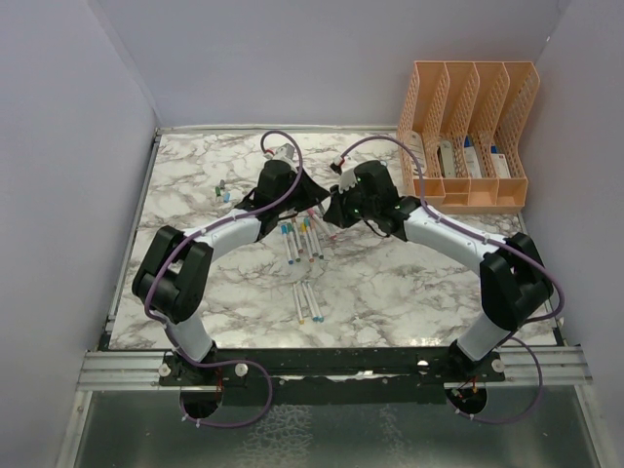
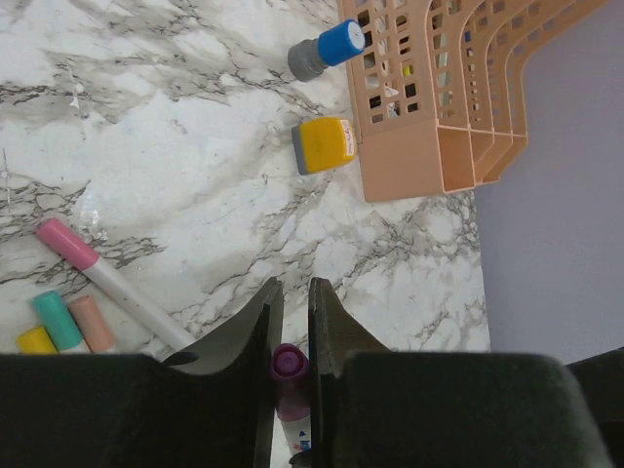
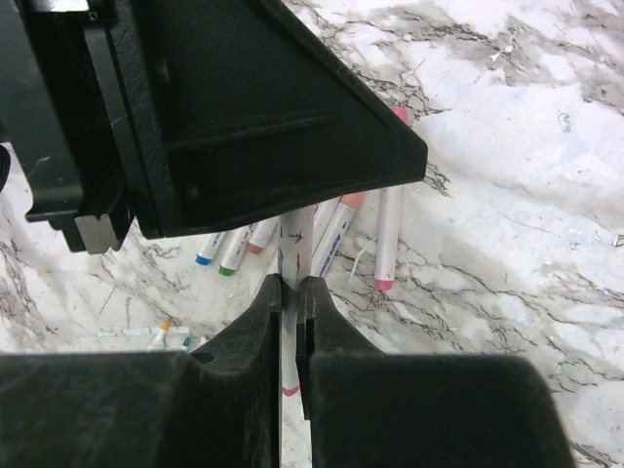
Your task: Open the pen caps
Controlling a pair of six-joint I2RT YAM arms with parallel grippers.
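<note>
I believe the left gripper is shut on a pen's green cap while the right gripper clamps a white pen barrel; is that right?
Not quite: the cap in the left gripper is purple, not green, as the left wrist view shows. The right gripper does clamp a white pen barrel.

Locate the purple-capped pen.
The pen is pinched in the left gripper, bottom centre of the left wrist view; from above, mid-table, where the right gripper meets it, beside the loose pens.
</note>
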